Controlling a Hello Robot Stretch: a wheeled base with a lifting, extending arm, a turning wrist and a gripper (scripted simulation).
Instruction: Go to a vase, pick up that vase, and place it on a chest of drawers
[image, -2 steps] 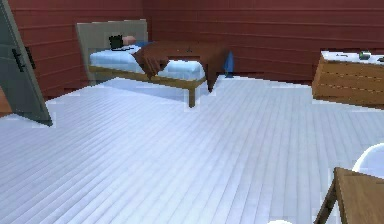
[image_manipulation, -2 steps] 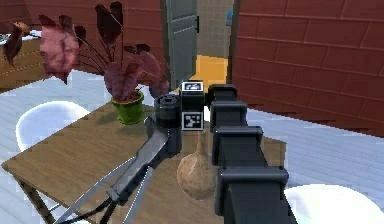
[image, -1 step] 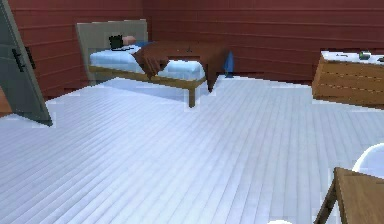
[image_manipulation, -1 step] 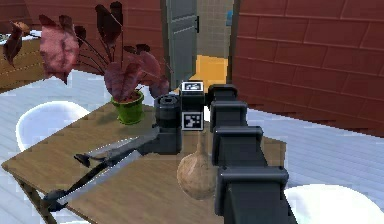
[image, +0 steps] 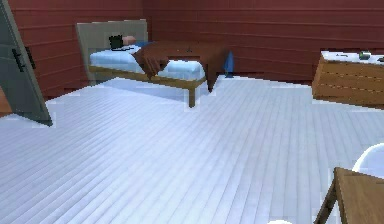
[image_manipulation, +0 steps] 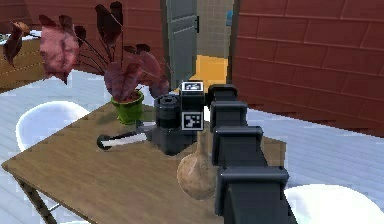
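The gripper (image_manipulation: 108, 142) reaches out low over a wooden table (image_manipulation: 60, 165) in the arm side view, its dark body just left of the two white marker squares and its thin fingers (image_manipulation: 120, 140) stretched toward the view's left, close to the tabletop. Since the table lies right behind them, I cannot tell whether the gripper holds anything. The dark square arm (image_manipulation: 240, 160) runs back from it to the bottom edge. Just beside the arm, on its left, a rounded tan vase (image_manipulation: 193, 172) with a narrow neck stands upright on the table, its right side hidden by the arm. Past the gripper, a potted plant (image_manipulation: 128, 100) with dark red leaves sits in a green pot on the same table. White chairs stand at the table's left (image_manipulation: 45, 120) and at the view's lower right (image_manipulation: 335, 205). Beyond the table is a grey door (image_manipulation: 180, 40) in a red wall. In the forward view, pale plank floor (image: 180, 150) leads to a bed (image: 150, 65) against the far wall, and a wooden chest of drawers (image: 345, 82) stands at the right edge with small things on top, well apart from the bed.
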